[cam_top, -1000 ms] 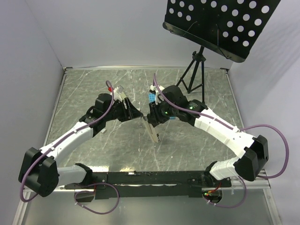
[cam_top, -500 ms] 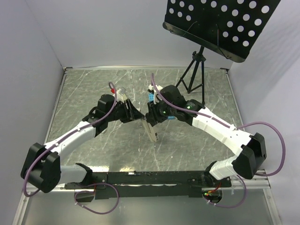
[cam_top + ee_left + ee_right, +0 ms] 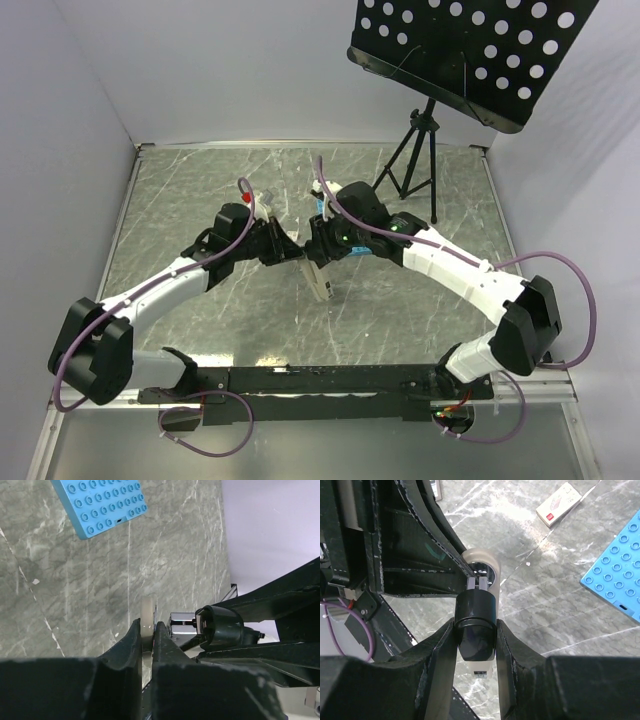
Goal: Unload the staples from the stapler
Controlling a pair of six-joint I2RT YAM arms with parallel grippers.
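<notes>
the stapler [image 3: 476, 611], pale grey with a glossy black rounded end and silvery metal at its tip, hung over the marbled grey table [image 3: 75, 590], pinched between the right gripper [image 3: 475, 647] fingers. the left gripper [image 3: 148, 630] clamped the thin edge of the stapler's smooth pale grey rounded body [image 3: 476, 555]. a blue studded plate [image 3: 100, 505] lay beyond.

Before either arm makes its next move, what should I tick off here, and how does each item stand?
1. Right pincer clamped on the stapler: ok.
2. Left pincer pinching the stapler's pale grey body: ok.
3. Stapler opened for unloading: cannot tell.
4. Blue studded plate lying apart from both arms: ok.
5. Tan box out of the way on the table: ok.
</notes>
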